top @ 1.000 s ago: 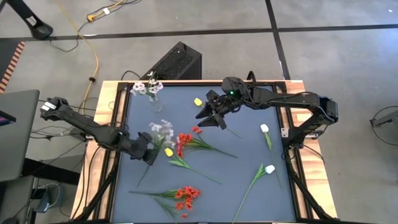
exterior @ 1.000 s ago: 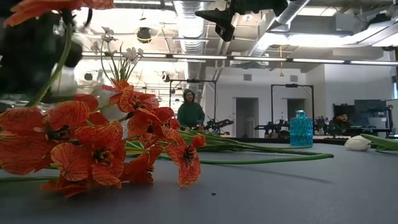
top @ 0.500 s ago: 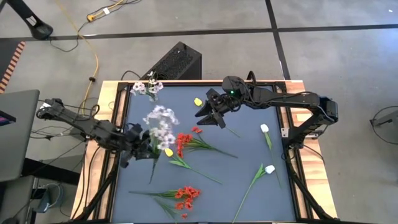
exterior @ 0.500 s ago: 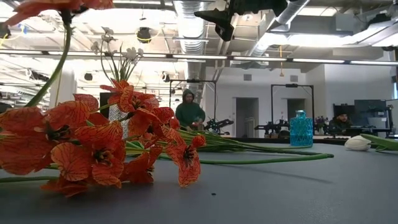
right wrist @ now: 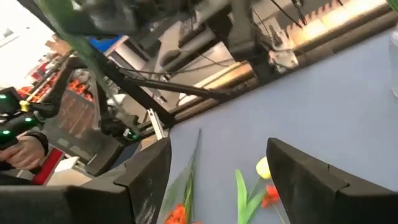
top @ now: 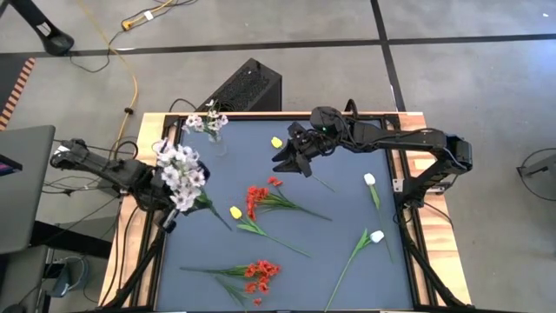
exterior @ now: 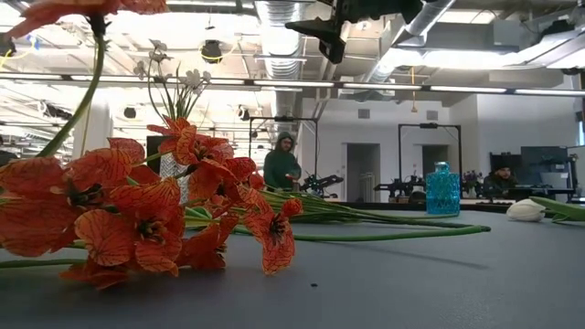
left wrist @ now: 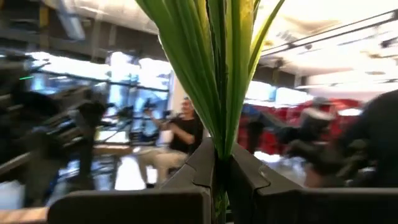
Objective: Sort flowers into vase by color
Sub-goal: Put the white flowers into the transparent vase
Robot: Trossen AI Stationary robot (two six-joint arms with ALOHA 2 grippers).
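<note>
One sprig (top: 181, 167): a second ago it lay low on the mat by the red flowers. Now it is lifted, blooms turned up, near the vase (top: 215, 143) toward the mat's left edge. It is not in the vase yet.
Left gripper (left wrist: 219, 165): fingers pressed together on the sprig's green stem (left wrist: 217, 74), which stands upright between them.
Vase: it already holds pale blooms like the sprig's.
Right gripper (top: 285, 162): hovers on the vase's other side, a little farther off than the sprig. Its fingers (right wrist: 149, 177) are spread and empty, and it has hardly moved in the last second.
Yellow tulip (top: 235, 212): lies on the mat beyond the sprig from the vase, untouched.
Red flowers: one cluster (top: 258, 198) lies just beside the yellow tulip, and the other (top: 261, 276) is well away from the vase at the mat's near edge.
White tulips: two (top: 369, 179) (top: 377, 236), farthest from the vase at the mat's right side.
Meaning: the pick looks done and the carry under way. The likely next step is to bring the stem's end over the vase mouth. The grip is low and the head is broad, so the sprig may sway on the way.
</note>
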